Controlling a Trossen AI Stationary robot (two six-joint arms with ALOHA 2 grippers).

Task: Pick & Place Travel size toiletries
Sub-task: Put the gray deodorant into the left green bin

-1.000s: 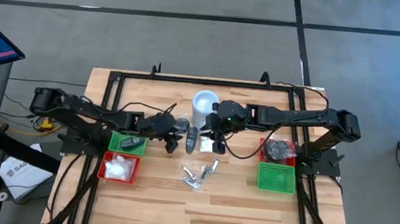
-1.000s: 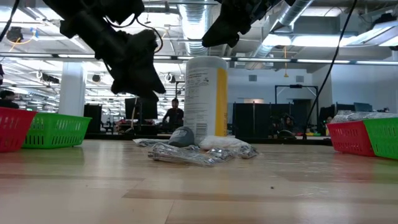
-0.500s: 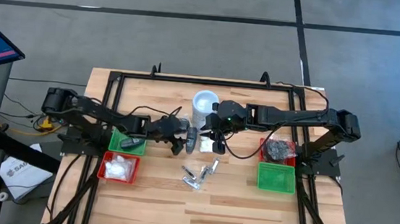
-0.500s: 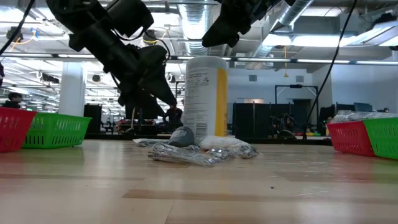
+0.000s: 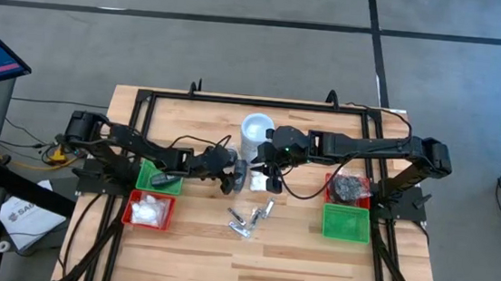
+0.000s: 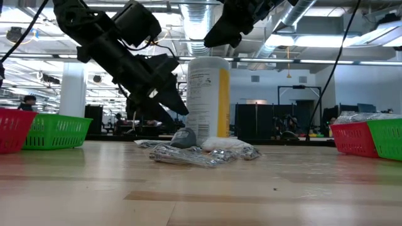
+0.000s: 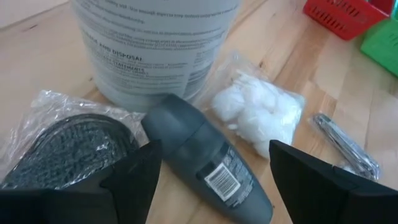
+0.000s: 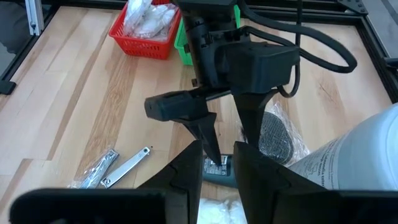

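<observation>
We see the left pincer (image 5: 226, 180) spread wide and empty over the dark oblong bottle (image 7: 205, 163) at the desk's (image 5: 312, 264) middle; the right pincer (image 8: 216, 163), nearly closed, holds nothing.

The tall white cylindrical canister (image 7: 155, 50) runs off the top edge in the left wrist shot, so its cap isn't visible. Its label text is partly readable. The dark grey oblong deodorant-style tube (image 8: 219, 169) is mostly hidden behind dark fingers in the right wrist shot. The clear crinkly packets (image 6: 201, 154) in the low shot are too small to identify.
</observation>
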